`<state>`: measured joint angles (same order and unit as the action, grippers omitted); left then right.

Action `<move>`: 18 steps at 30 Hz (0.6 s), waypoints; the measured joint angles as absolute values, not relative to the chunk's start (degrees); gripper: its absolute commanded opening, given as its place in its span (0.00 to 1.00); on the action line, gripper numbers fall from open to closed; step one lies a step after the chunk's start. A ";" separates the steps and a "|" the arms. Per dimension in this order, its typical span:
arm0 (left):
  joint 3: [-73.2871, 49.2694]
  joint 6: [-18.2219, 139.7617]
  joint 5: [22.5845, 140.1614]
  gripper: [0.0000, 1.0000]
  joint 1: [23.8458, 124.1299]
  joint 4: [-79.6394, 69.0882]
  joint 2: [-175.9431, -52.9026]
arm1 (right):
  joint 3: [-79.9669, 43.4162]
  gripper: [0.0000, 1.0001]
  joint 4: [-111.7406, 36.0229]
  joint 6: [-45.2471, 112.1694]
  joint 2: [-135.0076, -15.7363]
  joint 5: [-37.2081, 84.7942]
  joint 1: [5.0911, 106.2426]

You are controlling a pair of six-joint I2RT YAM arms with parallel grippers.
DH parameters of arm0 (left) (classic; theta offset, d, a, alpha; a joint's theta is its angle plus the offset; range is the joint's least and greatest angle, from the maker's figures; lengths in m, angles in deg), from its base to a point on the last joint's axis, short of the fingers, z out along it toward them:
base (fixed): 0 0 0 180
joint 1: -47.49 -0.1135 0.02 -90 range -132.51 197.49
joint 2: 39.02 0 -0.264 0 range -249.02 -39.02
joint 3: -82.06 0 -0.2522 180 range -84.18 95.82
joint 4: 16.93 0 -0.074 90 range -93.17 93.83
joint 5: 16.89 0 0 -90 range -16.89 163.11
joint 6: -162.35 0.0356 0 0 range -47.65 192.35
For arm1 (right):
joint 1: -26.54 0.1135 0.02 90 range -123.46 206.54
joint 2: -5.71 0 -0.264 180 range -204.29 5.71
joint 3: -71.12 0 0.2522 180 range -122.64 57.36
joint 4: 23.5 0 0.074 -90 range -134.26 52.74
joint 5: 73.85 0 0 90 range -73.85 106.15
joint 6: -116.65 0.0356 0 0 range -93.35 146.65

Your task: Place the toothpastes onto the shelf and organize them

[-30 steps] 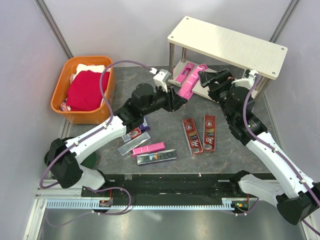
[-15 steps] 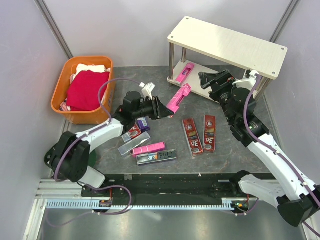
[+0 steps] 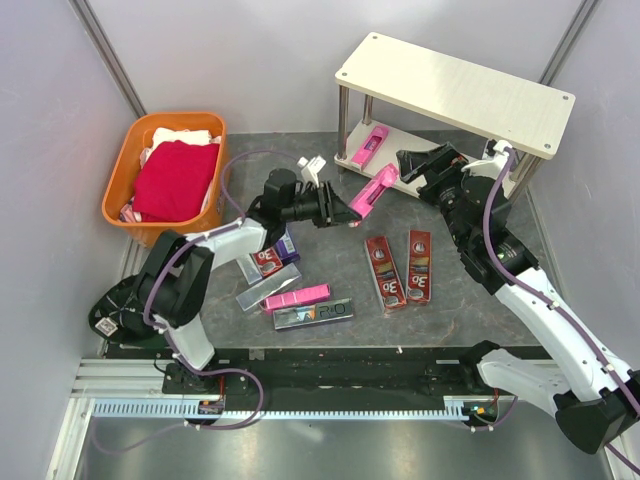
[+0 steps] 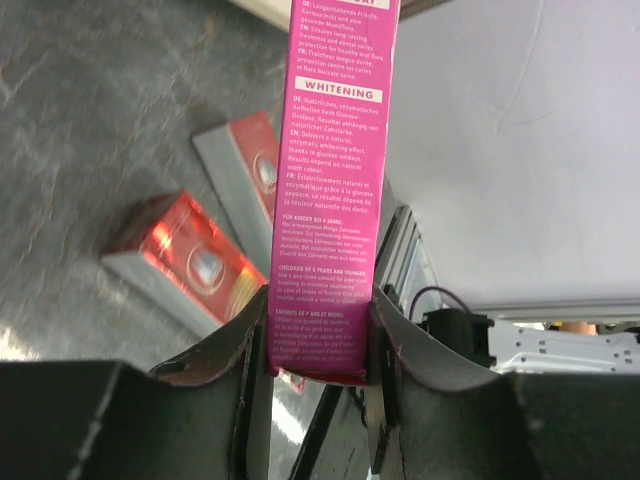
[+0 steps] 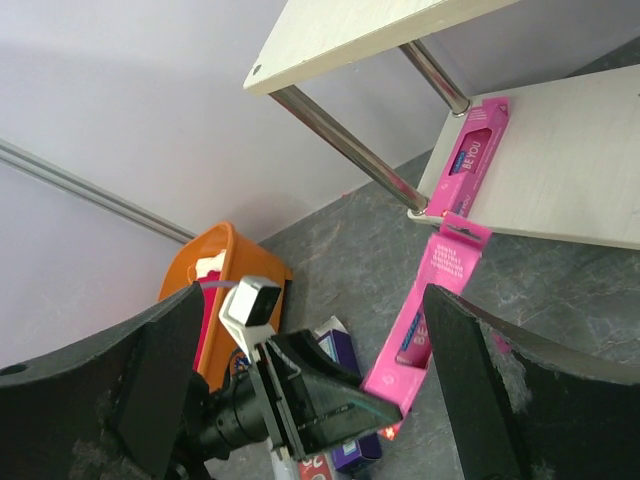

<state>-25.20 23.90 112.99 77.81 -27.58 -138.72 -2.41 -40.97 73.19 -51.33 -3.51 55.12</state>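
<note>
My left gripper (image 3: 337, 205) is shut on the lower end of a bright pink toothpaste carton (image 3: 373, 189), held tilted above the floor just in front of the shelf (image 3: 455, 88). In the left wrist view the carton (image 4: 335, 150) stands between both pads (image 4: 256, 345). A second pink carton (image 3: 368, 145) lies on the shelf's lower board (image 5: 560, 170). My right gripper (image 3: 415, 165) is open and empty beside the lower board, facing the held carton (image 5: 430, 310). Two dark red cartons (image 3: 385, 272) (image 3: 420, 265) lie side by side on the floor. A pile of pink (image 3: 297, 296), silver (image 3: 313, 313), purple (image 3: 286, 245) and dark red cartons lies under the left arm.
An orange basket (image 3: 125, 205) with red and white cloths stands at the back left. The shelf's metal legs (image 3: 343, 115) stand close to the held carton. Grey walls close in both sides and the back.
My left gripper pulled the pink carton back from the shelf's lower board to the left, then moved a little right towards the shelf again. The right gripper stayed about where it was.
</note>
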 measured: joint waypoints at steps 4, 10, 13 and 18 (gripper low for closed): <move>-18.64 22.05 113.82 0.02 78.41 -29.32 -144.03 | -2.41 0.98 -41.23 71.79 -51.33 -3.88 55.03; -6.82 17.00 114.13 0.02 80.15 -31.62 -154.48 | -2.41 0.98 -41.30 69.76 -51.33 -4.60 54.90; -1.35 13.22 114.02 0.02 80.42 -33.39 -159.96 | -2.45 0.98 -41.65 68.67 -51.33 -4.89 54.75; 9.38 7.84 113.51 0.02 80.24 -33.74 -169.36 | -2.47 0.98 -42.37 67.03 -51.33 -5.23 54.53</move>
